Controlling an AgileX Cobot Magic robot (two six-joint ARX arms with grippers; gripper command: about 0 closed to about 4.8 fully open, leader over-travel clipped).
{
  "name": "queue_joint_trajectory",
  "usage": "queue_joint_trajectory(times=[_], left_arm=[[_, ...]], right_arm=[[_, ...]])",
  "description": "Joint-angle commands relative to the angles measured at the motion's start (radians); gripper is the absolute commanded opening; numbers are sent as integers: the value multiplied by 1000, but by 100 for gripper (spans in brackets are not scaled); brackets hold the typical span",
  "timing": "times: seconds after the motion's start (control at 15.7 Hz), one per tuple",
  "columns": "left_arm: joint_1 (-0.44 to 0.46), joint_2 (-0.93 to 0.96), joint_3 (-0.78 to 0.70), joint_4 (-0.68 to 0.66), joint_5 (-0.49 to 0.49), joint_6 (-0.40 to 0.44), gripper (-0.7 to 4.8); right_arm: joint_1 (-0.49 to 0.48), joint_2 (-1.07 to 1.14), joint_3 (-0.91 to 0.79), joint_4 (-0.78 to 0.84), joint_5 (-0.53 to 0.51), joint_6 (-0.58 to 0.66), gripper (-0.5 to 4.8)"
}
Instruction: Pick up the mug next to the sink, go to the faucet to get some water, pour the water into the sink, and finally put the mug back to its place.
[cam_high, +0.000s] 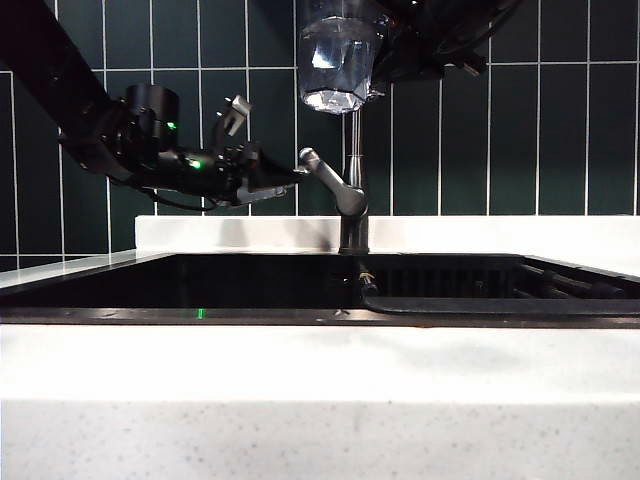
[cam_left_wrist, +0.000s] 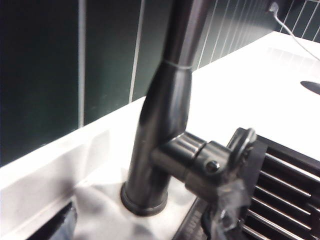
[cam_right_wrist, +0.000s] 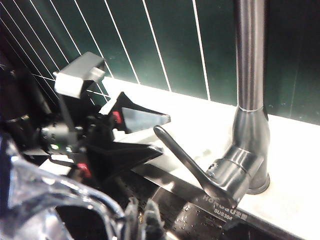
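Glass faceted mug (cam_high: 338, 55) clamped in right gripper (cam_high: 400, 45); left gripper (cam_high: 285, 175) spread wide beside faucet (cam_high: 352, 200) lever.

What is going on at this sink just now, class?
The right gripper holds the glass mug high up beside the faucet, above the black sink. The left gripper is at the tip of the faucet's lever, its jaws open on either side of it and not closed on it. No water is seen running. The mug has not yet been put back on the counter.
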Motion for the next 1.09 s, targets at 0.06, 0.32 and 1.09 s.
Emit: queue_joint_trajectory(times=[0.06,0.32,1.09], left_arm=[[7,-34,0,-52,74,45,341],[33,-69,0,-216,236,176,10],[46,-482,-288,-655,45,576,-5]], right_arm=[[0,-11,8,47,-3,6,-9],[0,-11,8,43,-4,6,-9],[-3,-20,5,-28,22,-80,-9]])
